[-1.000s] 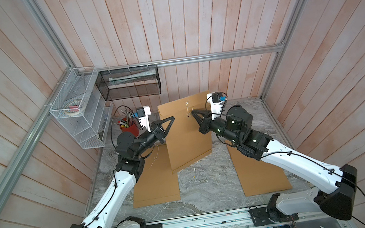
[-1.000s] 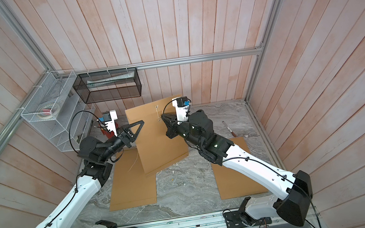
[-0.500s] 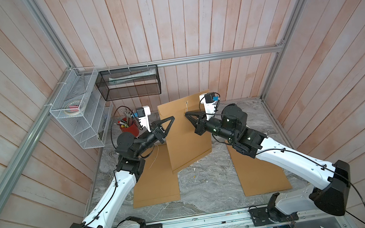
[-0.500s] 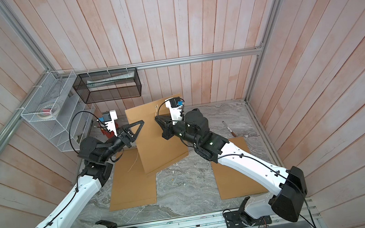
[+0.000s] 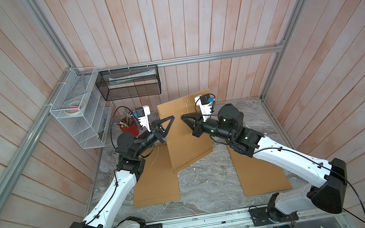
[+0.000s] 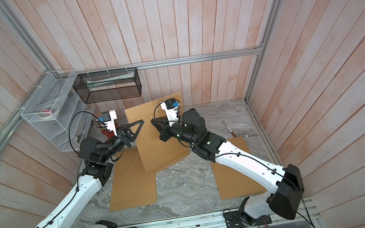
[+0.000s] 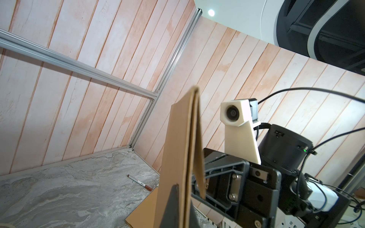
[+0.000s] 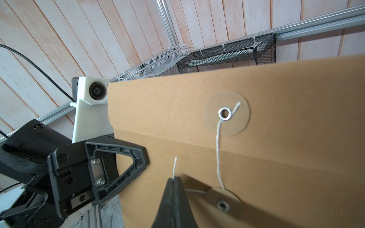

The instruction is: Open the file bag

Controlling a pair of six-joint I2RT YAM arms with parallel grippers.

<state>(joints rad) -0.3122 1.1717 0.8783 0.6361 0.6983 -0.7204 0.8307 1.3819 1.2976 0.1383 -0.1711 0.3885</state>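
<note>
A brown file bag (image 5: 187,138) (image 6: 158,141) hangs upright over mid-table, its lower edge clear of the marble. My left gripper (image 5: 171,119) (image 6: 141,122) is shut on the bag's left edge, seen edge-on in the left wrist view (image 7: 177,154). My right gripper (image 5: 183,117) (image 6: 153,121) (image 8: 174,179) is shut on the white string (image 8: 218,142). The string runs from the flap's eyelet disc (image 8: 225,113) down round the lower disc (image 8: 223,203) to my right fingertips. The flap lies shut against the bag.
Two more brown bags lie flat on the table, one left (image 5: 154,183) and one right (image 5: 258,171). A red pen cup (image 5: 128,129), a white wire rack (image 5: 81,116) and a black mesh basket (image 5: 129,83) stand at the back left. A marker (image 6: 229,128) lies at the right.
My right gripper has moved left across the bag's face towards the left gripper, taking the string with it. The left gripper and the bag have stayed put.
</note>
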